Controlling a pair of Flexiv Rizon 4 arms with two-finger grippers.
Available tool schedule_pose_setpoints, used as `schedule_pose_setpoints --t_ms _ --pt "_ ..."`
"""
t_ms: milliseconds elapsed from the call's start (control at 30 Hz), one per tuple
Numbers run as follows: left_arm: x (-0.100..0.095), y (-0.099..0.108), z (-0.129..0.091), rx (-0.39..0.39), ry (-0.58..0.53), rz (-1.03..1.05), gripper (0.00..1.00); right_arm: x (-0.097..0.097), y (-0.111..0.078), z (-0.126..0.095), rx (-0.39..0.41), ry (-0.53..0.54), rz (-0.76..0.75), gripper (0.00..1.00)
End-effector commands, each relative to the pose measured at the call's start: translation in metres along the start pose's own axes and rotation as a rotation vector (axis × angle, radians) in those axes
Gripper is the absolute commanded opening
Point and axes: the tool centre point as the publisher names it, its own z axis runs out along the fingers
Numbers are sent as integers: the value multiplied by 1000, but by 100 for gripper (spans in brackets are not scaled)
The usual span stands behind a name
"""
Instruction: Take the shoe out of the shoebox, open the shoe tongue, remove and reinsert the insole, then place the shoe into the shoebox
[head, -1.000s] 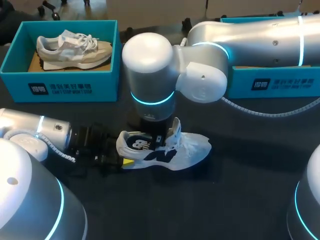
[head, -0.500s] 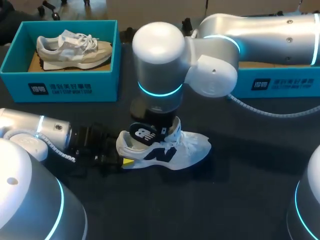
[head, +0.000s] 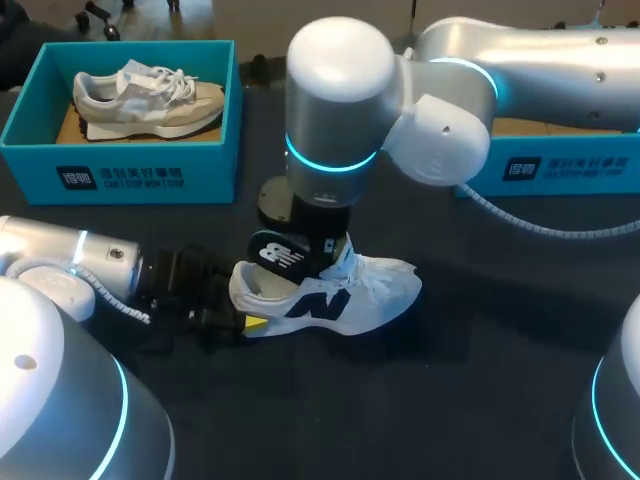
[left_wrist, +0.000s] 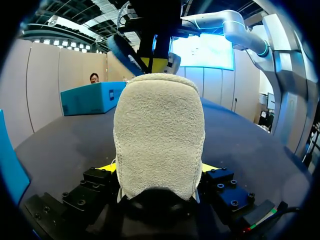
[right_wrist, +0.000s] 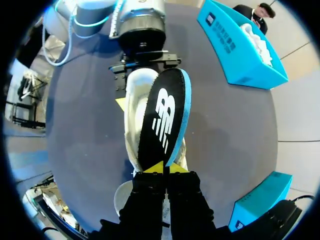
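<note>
A white shoe with dark side markings lies on the dark table, toe pointing right. My left gripper is shut on its heel; in the left wrist view the fuzzy heel fills the space between the yellow tips of my left gripper. My right gripper hangs over the shoe's opening, shut on the end of a black insole with a blue edge. The insole slants up out of the shoe, its heel end over the collar.
A teal shoebox at the back left holds a beige shoe. A second teal shoebox stands at the back right, mostly hidden behind my right arm. Bare dark tabletop lies in front of the shoe.
My right arm has risen and shifted right, drawing the insole up out of the shoe. The shoe's toe has tipped slightly; my left gripper has stayed on the heel.
</note>
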Motion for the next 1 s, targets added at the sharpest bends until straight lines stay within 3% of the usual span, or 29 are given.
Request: schedule_pose_setpoints --t_ms 33,433,1000 --pt "0 0 1 -2 0 -1 0 -6 -4 1 -41 31 -19 0" --pt "0 0 1 -2 0 -1 0 -10 14 -1 -111 64 -128 0" --pt "0 0 1 -2 0 -1 0 -11 45 -2 -187 207 -339 0"
